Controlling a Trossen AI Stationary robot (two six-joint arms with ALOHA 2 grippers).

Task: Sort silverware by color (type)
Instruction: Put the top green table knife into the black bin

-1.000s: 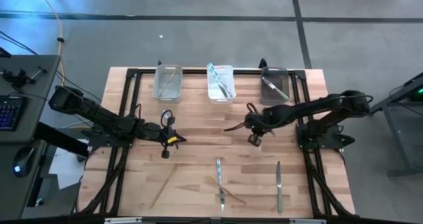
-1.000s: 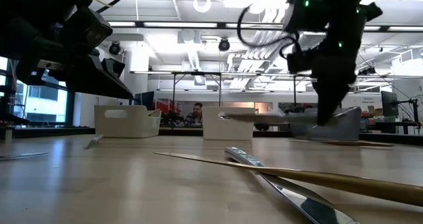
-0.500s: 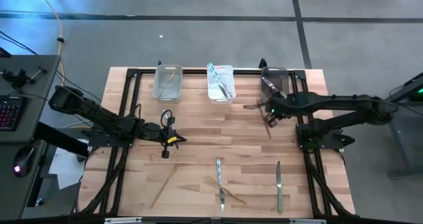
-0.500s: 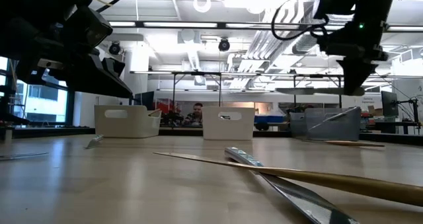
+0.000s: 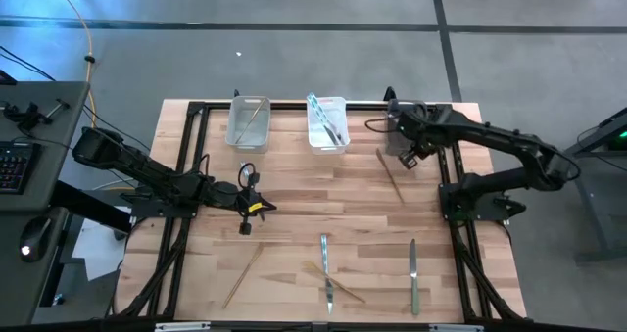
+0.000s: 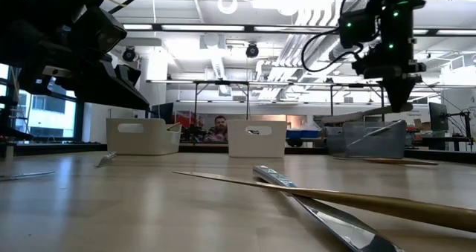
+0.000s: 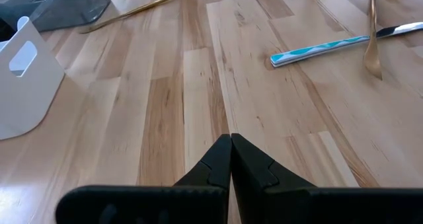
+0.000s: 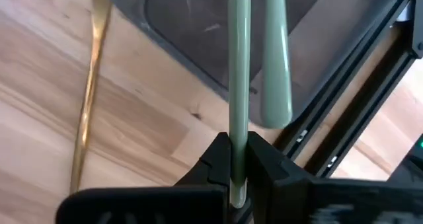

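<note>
1. Near edge of the worktop (image 5: 294,185): unsorted silverware (image 5: 326,273) lies untouched.
2. Mid-worktop, the left end effector (image 5: 245,226) waits, fingers shut on nothing.
3. Far right, the right end effector (image 5: 409,160), clamped on a grey-green piece (image 8: 238,78), has swung from mid-worktop to the dark bin (image 5: 407,117); release looks next.

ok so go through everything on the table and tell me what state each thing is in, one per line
Right gripper: shut on the grey-green piece, at the grey bin.
Grey bin: holds another grey-green piece.
Left gripper: shut, holds nothing.
Left white bin: holds a gold piece.
Middle white bin: holds teal pieces.
Gold piece by the grey bin: flat on the table.
Knife: flat on the table, unsorted.
</note>
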